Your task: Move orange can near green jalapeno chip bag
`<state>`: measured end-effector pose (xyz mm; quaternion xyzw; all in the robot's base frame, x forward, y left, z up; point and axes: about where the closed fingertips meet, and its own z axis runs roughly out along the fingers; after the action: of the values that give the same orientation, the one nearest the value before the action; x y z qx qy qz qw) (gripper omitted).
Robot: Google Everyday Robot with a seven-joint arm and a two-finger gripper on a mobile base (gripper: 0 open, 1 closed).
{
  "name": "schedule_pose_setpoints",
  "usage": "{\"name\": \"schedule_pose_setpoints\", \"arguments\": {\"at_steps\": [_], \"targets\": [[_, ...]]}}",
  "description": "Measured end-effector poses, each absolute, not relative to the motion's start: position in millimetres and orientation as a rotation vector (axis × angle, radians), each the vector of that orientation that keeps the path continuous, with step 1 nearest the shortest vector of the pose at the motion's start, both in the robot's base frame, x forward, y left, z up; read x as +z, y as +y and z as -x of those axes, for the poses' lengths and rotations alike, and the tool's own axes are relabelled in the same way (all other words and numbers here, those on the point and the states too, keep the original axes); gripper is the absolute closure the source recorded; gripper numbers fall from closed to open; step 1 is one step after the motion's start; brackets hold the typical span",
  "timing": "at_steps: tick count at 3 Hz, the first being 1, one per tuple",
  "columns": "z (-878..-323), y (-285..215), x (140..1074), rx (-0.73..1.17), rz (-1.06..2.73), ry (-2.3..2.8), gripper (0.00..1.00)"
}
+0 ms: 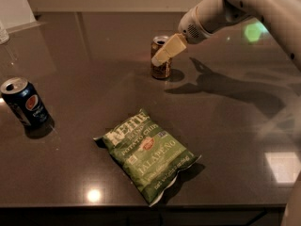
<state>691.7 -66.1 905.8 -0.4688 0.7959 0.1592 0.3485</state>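
The orange can [160, 66] stands upright on the dark table, behind the middle. The green jalapeno chip bag [148, 153] lies flat nearer the front, well apart from the can. My gripper [167, 51] comes in from the upper right on a white arm [244, 6] and sits at the can's upper right side, overlapping its top rim in this view. I cannot tell whether it touches the can.
A blue Pepsi can [24, 104] stands at the left of the table [84, 79]. The table's front edge runs along the bottom of the view. The arm's shadow falls on the table to the right of the orange can.
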Motion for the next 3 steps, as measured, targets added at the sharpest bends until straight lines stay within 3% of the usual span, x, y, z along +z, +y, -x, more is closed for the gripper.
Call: {"name": "schedule_pose_setpoints", "arguments": {"at_steps": [1, 3], "targets": [[-694, -59, 907, 0.436, 1.227, 2.045, 0.18], [-683, -63, 910, 0.454, 1.24, 2.04, 0.64]]}}
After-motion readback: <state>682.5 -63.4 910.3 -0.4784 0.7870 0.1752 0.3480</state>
